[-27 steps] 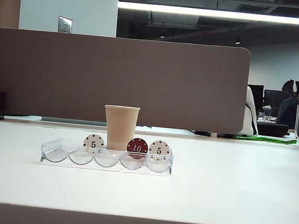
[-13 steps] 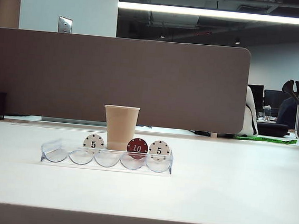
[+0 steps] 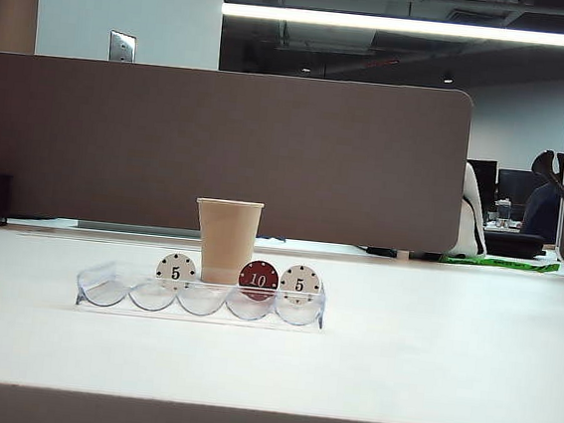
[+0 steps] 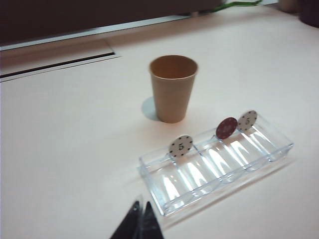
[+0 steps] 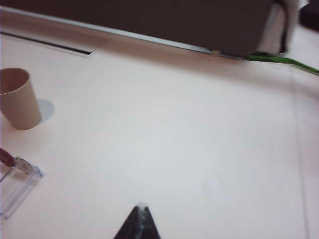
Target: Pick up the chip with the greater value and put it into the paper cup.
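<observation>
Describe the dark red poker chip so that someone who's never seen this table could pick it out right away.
On the white table, find the clear plastic scalloped tray in front of the tan paper cup. Three round chips stand upright along its back edge. The dark red chip is the middle one, just right of the cup in the exterior view, marked "10", while the white chips flanking it read "5".

Bright overhead strip light; wrist views soft, pinkish, blurred
</observation>
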### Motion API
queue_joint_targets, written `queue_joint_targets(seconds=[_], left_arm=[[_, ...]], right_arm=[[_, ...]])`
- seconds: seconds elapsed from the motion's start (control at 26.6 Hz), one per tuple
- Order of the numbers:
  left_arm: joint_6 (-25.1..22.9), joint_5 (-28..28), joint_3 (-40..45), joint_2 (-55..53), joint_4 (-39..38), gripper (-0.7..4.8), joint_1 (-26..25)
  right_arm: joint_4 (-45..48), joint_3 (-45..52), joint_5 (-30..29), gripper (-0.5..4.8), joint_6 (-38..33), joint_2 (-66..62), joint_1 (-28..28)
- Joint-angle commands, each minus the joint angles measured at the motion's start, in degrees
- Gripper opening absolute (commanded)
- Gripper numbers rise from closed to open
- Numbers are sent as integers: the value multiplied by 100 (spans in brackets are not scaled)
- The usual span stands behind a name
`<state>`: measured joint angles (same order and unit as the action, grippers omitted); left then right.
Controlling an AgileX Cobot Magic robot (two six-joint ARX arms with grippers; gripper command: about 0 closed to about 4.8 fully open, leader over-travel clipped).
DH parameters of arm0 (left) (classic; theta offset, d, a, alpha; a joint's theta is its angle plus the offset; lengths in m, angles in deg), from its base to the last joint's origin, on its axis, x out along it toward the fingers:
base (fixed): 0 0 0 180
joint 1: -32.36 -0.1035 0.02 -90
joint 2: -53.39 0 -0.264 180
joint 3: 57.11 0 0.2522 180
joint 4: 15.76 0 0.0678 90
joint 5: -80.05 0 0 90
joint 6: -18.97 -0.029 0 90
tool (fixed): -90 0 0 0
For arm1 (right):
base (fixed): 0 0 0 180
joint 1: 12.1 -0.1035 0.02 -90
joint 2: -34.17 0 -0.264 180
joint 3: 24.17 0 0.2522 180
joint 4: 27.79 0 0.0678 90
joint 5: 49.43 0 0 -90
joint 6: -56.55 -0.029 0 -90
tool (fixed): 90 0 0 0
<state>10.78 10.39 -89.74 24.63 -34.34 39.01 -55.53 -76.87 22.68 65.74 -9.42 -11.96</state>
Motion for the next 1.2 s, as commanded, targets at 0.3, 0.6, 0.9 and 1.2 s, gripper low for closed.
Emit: queue_joint_targets(seconds=[0.3, 0.6, 0.9, 1.2], left_arm=[[-37, -81, -35, -1349, 1471, -5, 352], [-42, 52, -35, -1971, 2247, -5, 352], [-551, 457, -35, -2396, 2514, -5, 352], [-748, 787, -31, -2404, 2531, -5, 352]], right_arm=[[227, -1512, -50, -1, 503, -2487, -1534], [1884, -1871, -636, -1, 483, -3901, -1982], [3252, -1873, -1250, -1, 435, -5062, -2009], [3287, -2000, -1438, -1, 446, -5617, -2114]])
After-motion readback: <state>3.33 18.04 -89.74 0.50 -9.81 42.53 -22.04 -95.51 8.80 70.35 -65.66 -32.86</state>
